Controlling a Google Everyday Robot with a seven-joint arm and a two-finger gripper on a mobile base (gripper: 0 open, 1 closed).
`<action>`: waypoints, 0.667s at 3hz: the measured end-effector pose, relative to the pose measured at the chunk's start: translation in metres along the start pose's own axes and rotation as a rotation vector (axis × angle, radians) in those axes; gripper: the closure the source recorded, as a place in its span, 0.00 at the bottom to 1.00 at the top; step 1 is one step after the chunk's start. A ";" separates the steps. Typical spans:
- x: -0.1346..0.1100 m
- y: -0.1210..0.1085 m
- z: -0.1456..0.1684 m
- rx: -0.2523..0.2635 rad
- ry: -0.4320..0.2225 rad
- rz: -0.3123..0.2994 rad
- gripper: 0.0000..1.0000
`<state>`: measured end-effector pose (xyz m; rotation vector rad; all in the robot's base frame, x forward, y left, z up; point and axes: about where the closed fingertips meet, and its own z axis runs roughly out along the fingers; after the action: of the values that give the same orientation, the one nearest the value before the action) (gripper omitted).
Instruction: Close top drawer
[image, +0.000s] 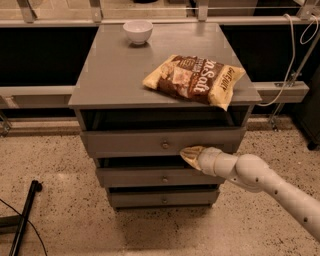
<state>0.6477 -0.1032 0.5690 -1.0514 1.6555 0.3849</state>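
Note:
The top drawer is a wide grey drawer with a small round knob at its centre. It stands part way out of the grey cabinet, with a dark gap above its front. My gripper comes in from the lower right on a white arm. Its tan fingertips are together and rest against the lower edge of the drawer front, just right of the knob. It holds nothing.
A chip bag lies on the right of the cabinet top and a white bowl stands at the back. Two shorter knobbed drawers sit below. A black pole lies on the speckled floor at left; a white cable hangs at right.

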 end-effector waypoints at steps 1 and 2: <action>0.000 -0.001 0.003 -0.012 -0.002 0.001 1.00; -0.002 0.000 0.004 -0.046 -0.012 -0.011 1.00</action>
<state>0.6504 -0.0993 0.5687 -1.0899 1.6367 0.4227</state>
